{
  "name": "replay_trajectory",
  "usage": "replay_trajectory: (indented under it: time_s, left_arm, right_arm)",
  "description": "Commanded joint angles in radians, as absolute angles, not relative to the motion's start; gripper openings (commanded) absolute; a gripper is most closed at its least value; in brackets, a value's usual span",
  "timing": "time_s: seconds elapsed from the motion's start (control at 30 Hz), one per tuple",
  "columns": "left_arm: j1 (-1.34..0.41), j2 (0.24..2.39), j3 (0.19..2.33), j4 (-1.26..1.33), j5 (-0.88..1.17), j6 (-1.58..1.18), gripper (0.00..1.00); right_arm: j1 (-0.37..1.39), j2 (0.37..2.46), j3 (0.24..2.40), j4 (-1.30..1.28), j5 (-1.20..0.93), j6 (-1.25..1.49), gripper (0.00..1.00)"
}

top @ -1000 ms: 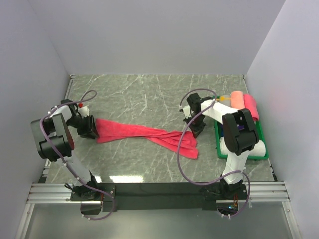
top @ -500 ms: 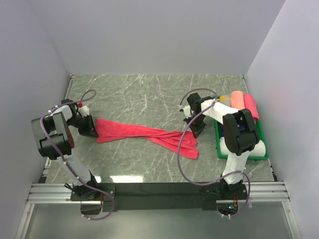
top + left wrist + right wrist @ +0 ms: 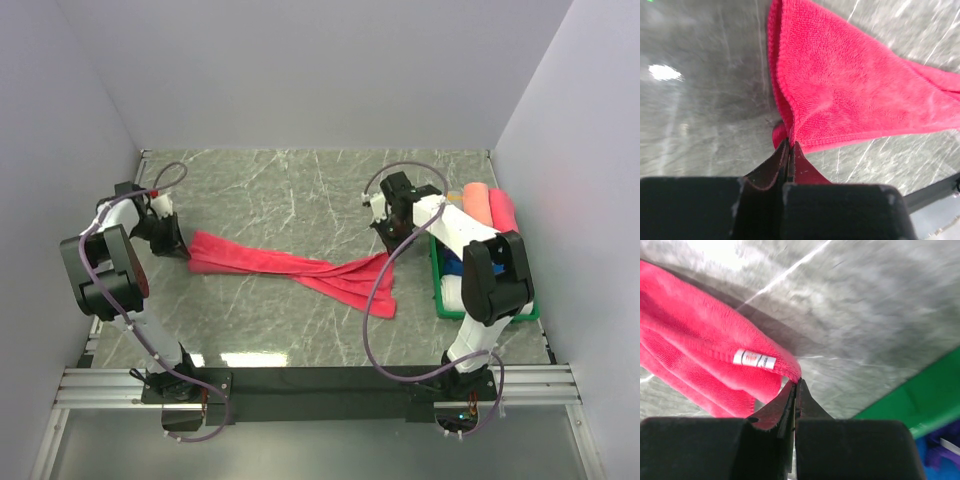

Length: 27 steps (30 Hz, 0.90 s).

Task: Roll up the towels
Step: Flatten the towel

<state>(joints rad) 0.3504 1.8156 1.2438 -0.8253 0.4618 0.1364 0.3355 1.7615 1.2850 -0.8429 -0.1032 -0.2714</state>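
The crimson-red towel lies bunched and drawn out across the marble table between my two grippers. My left gripper is shut on its left corner; in the left wrist view the closed jaws pinch the hem of the towel. My right gripper is shut on a right corner, which in the right wrist view is held just off the table; the towel shows a white label. The towel's right end lies folded over itself.
A green tray stands at the right wall, also seen in the right wrist view. It holds rolled towels: salmon, pink, blue and white. Walls close in left, right and back.
Both grippers have moved toward the back of the table with their towel corners. The right corner has lifted, and the towel is drawn straighter between them.
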Motion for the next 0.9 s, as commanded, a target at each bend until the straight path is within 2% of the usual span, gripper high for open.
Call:
replay_trajectory:
  time_s: [0.0,0.17,0.3,0.5,0.63,0.87]
  left_arm:
    - [0.354,1.767,1.322,-0.854,0.437,0.149,0.01]
    - [0.356,1.798,1.365,-0.864,0.420,0.147,0.03]
    - [0.357,1.819,1.345,-0.858,0.428,0.146,0.09]
    - [0.356,1.871,1.310,-0.836,0.442,0.146,0.08]
    - [0.357,1.894,1.312,-0.824,0.442,0.138,0.12]
    - [0.356,1.917,1.345,-0.827,0.465,0.130,0.35]
  right_arm:
    - [0.311,1.692,1.359,-0.833,-0.069,-0.291,0.00]
    - [0.290,1.706,1.394,-0.847,-0.069,-0.307,0.00]
    - [0.288,1.717,1.402,-0.856,-0.080,-0.311,0.00]
    - [0.288,1.749,1.408,-0.877,-0.133,-0.299,0.00]
    - [0.299,1.753,1.404,-0.885,-0.160,-0.295,0.00]
    - [0.324,1.755,1.373,-0.882,-0.173,-0.288,0.00]
